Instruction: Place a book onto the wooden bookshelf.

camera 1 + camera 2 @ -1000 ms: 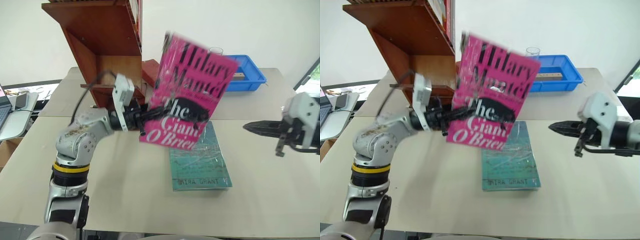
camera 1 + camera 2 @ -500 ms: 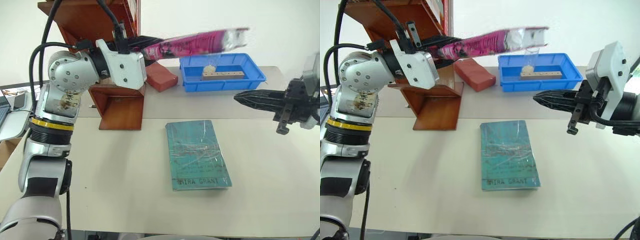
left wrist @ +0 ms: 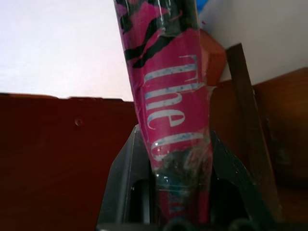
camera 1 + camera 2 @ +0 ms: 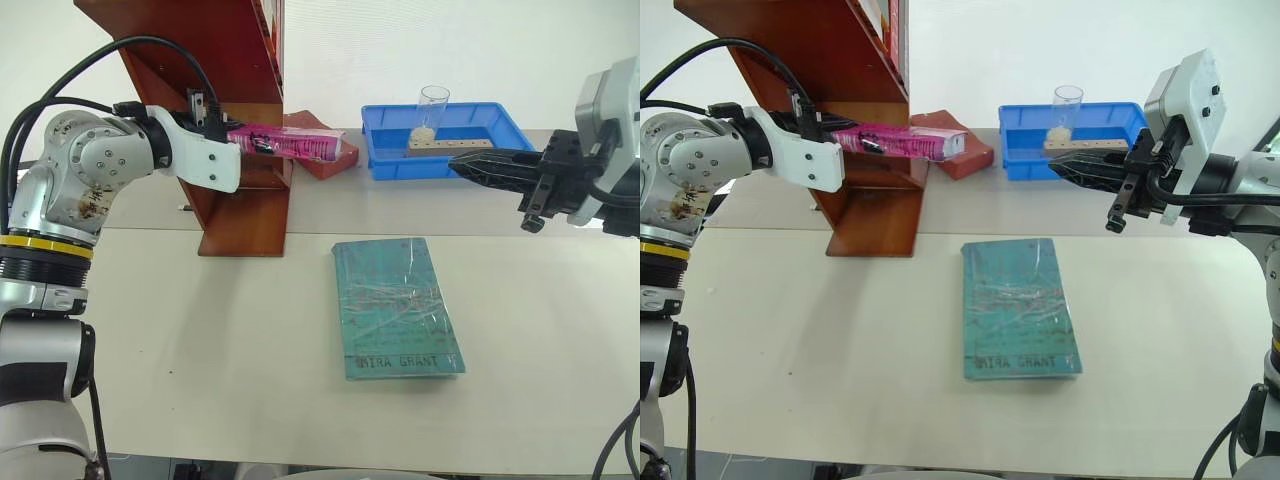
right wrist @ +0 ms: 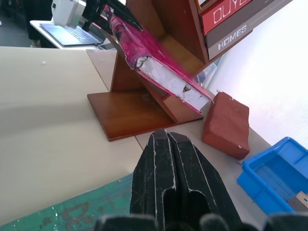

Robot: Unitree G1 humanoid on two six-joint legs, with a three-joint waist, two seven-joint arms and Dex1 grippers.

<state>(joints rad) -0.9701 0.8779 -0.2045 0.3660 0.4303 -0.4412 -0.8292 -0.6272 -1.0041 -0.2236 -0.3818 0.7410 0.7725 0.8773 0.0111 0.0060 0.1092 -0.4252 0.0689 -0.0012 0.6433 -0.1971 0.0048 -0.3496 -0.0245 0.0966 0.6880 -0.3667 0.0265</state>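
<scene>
- The book (image 4: 290,142) is lifted clear of the desk (image 4: 250,340) and brought to the wooden bookshelf (image 4: 235,110), but it is not yet set down; the placing itself is judged to be what remains.
- The book is held nearly flat, one end at the shelf's open side and the other end jutting out toward the red block (image 4: 322,158).
- Whether any part of the book rests on a shelf board cannot be told.
- The left hand (image 4: 872,142) is clamped tight on the book's near end, its two fingers pressed against the covers, as seen in the left wrist view.
- The left arm is raised and bent, the hand pointed roughly level toward the shelf.
- The right hand (image 4: 470,165) is closed with nothing between its fingers, held in the air in front of the blue tray (image 4: 500,155).
- A teal-green book (image 4: 395,305) is left lying flat on the desk, untouched.
</scene>
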